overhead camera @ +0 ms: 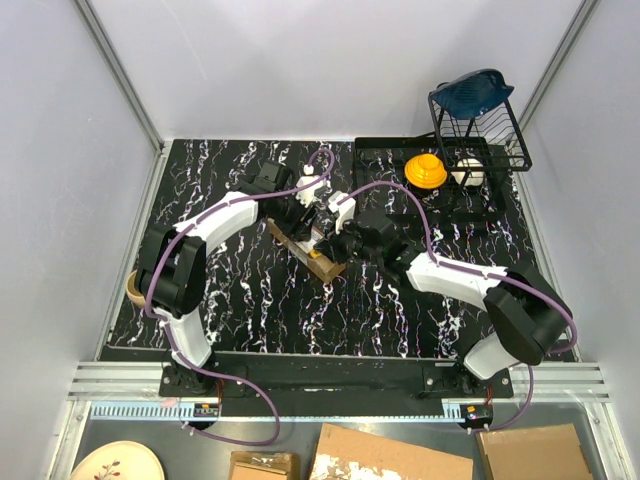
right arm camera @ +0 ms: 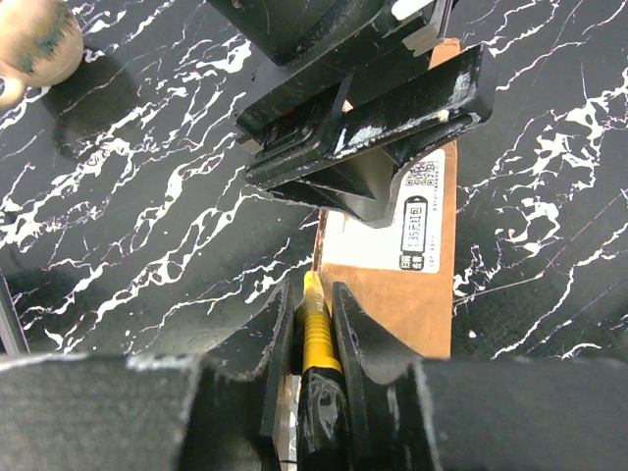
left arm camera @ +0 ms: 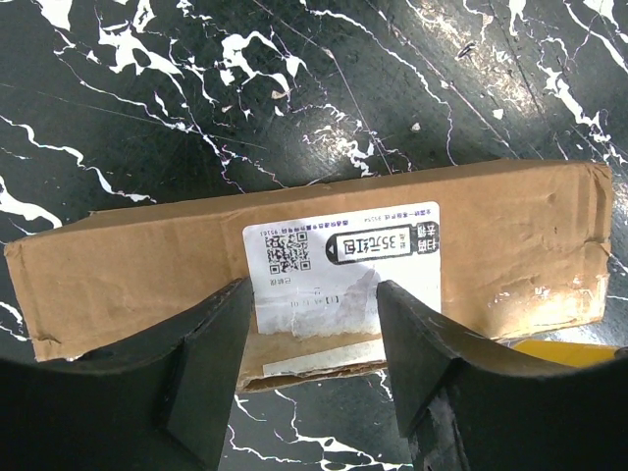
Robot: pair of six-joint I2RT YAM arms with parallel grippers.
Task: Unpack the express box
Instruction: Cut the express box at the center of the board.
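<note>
Only close-up: knife (right arm camera: 319,345) in right gripper (right arm camera: 312,296)

Bright, even overhead light, with soft shadows beneath the 2 arms. Glare streaks the glossy table (overhead camera: 260,300) and the taped express box (left arm camera: 510,235). Close to the wrist lenses, dark fingers (left arm camera: 206,383) and the utility knife (right arm camera: 319,339) blur.

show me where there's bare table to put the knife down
Bare table lies between the express box and the near rail, and in the far left corner behind the left arm. Crowded: centre around the box, far right by the rack.
</note>
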